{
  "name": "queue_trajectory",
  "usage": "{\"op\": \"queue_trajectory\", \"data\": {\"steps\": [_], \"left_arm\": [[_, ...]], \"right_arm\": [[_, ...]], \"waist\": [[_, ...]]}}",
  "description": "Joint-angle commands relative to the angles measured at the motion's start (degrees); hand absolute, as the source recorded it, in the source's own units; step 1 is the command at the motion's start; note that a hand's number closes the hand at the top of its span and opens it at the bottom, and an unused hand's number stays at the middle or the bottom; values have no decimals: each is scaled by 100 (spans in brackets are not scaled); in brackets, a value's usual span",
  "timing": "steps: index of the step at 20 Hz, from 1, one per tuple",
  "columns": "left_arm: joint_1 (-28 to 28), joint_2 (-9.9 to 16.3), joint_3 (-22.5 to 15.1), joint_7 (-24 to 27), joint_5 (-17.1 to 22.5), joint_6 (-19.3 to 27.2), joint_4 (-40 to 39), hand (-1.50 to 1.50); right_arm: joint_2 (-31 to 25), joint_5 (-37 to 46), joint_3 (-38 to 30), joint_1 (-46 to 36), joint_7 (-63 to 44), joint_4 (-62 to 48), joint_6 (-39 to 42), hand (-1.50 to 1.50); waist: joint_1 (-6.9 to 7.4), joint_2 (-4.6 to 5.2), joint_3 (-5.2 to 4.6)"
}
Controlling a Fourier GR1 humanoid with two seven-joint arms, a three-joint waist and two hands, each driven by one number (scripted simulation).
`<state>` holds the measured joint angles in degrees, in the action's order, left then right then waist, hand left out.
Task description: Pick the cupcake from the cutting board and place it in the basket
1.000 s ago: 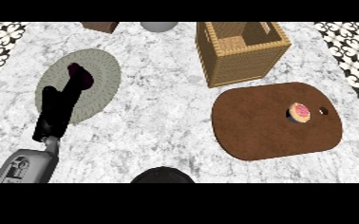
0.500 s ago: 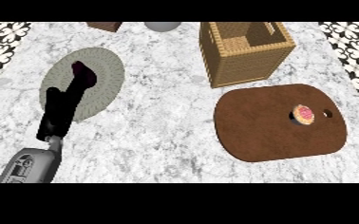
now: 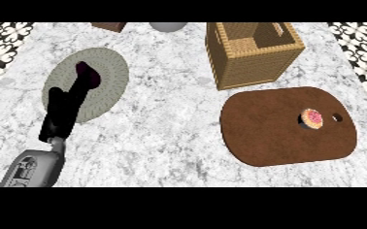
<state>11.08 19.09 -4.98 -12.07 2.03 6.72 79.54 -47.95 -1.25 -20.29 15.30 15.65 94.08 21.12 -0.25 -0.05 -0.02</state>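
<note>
Resting cupcake [image 3: 312, 118] on cutting board [image 3: 272, 131], basket [image 3: 251, 56] apart

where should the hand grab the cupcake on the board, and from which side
Grip the cupcake round its sides, coming from above. It stands upright and alone on the cutting board, near the hole, so nothing blocks a top approach. The basket lies just beyond.

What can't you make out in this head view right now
- Right hand: not in the head view at all.
- Left hand: a dark shape over the round mat; its fingers cannot be told apart.
- Brown object and grey round object: cut off by the top edge.
- Basket: its near wall hides part of the floor inside.
</note>
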Motion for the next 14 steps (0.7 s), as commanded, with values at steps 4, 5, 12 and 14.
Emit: {"op": "queue_trajectory", "data": {"steps": [4, 5, 12, 14], "left_arm": [[93, -49, 315, 192, -95, -330, -300, 0], [-78, -56, 229, -326, -119, -185, 381, 0], [32, -359, 392, 71, -396, -331, -65, 0], [-80, -332, 434, -146, -345, -449, 131, 0]], "right_arm": [[724, 898, 73, -429, 180, -439, -149, -150], [886, 1000, 127, -434, 192, -441, -316, -150], [1116, 1432, 163, -1017, 216, -937, 141, -150], [1342, 1648, 318, -1107, 100, -910, -10, -150]], "waist": [[15, 6, 2], [33, 0, 4], [16, 4, 2], [23, 3, 2]]}}
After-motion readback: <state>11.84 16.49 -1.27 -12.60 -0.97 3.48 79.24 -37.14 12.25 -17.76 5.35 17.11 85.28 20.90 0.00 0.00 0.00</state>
